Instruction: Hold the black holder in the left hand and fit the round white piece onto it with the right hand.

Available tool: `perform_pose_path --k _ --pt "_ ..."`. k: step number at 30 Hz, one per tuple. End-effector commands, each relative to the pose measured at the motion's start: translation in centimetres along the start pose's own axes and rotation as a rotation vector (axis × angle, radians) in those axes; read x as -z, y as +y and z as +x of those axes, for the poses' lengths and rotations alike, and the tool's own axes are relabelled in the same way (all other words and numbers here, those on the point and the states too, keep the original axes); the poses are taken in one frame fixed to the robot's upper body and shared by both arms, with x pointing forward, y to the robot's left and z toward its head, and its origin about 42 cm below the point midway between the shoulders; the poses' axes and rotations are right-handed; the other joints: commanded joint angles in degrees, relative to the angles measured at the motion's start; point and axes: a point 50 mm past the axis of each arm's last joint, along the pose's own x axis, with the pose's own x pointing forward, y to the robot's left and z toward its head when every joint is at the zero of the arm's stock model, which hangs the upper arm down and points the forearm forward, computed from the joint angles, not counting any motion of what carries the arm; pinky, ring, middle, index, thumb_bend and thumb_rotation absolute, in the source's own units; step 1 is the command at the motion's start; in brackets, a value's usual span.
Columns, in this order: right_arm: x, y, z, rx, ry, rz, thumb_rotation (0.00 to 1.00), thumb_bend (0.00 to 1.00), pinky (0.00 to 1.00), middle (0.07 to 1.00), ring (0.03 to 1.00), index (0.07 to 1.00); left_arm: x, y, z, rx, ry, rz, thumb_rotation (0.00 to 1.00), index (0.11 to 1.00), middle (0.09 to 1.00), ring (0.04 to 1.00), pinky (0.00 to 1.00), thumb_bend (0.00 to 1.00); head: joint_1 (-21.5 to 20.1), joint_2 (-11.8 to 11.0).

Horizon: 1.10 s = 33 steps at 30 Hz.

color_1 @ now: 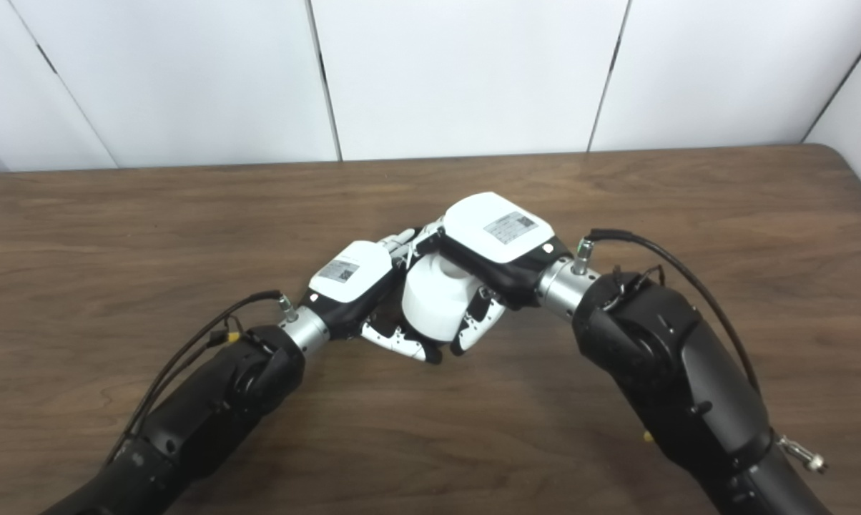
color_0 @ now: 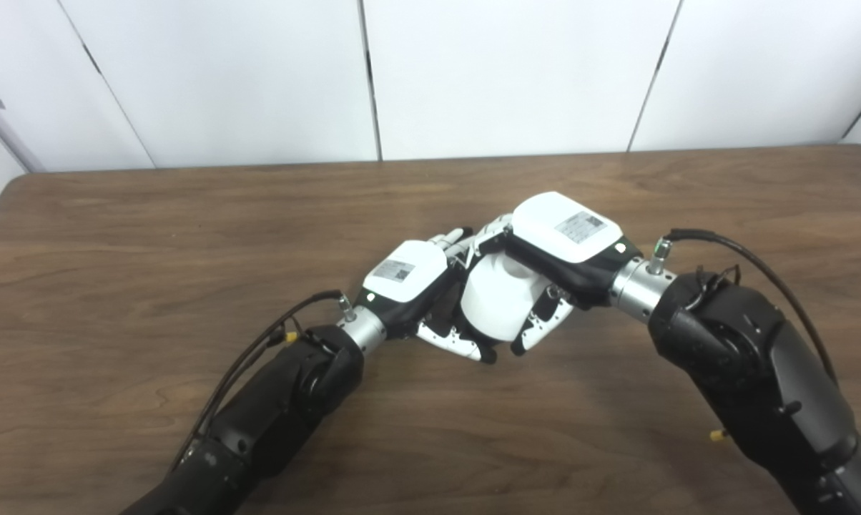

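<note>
The round white piece [color_0: 500, 300] sits between my two hands at the middle of the table, also in the right eye view [color_1: 436, 295]. My right hand [color_0: 563, 247] is shut on it from above and the right, its thumb down the piece's near side. My left hand [color_0: 410, 282] is pressed against the piece from the left, fingers curled under and around it. The black holder is almost wholly hidden inside the left hand; only a dark sliver [color_0: 450, 297] shows between hand and white piece. I cannot tell how far the piece sits on the holder.
The brown wooden table [color_0: 151, 236] reaches to a white panelled wall at the back. Its rounded back corners show at the left and right. Black cables loop off both wrists [color_0: 745, 257].
</note>
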Motion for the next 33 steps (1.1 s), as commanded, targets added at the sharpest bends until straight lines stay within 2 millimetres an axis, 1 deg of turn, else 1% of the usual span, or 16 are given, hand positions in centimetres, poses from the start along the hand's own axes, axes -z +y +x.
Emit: perform_pose_path --k 1,13,20,29,33 --pt "-0.2 -1.7 0.7 0.058 -0.035 -0.044 0.14 0.53 0.67 0.727 0.764 0.481 0.8 -4.4 -2.1 0.226 0.087 0.05 0.07 0.487 0.954 1.0 0.96 0.52 0.1 0.13" --pt "-0.5 -1.4 2.1 0.055 -0.046 -0.065 0.14 0.53 0.67 0.734 0.757 0.481 0.6 -4.4 -2.4 0.232 0.089 0.043 0.07 0.483 0.949 1.0 0.97 0.52 0.53 0.59" --pt "-0.3 -0.5 2.8 0.022 -0.037 -0.059 0.14 0.53 0.67 0.73 0.752 0.481 0.4 -4.2 -2.5 0.231 0.086 0.043 0.07 0.484 0.949 1.0 0.98 0.52 0.88 1.03" --pt "0.4 1.1 3.3 -0.01 -0.038 -0.043 0.14 0.53 0.69 0.725 0.744 0.481 0.1 -4.0 -2.7 0.237 0.09 0.046 0.07 0.485 0.95 1.0 0.97 0.52 1.29 1.57" --pt "0.6 1.6 3.3 -0.016 -0.04 -0.04 0.14 0.53 0.68 0.723 0.738 0.481 0.1 -3.9 -2.7 0.234 0.094 0.051 0.07 0.485 0.952 1.0 0.97 0.52 1.62 1.79"
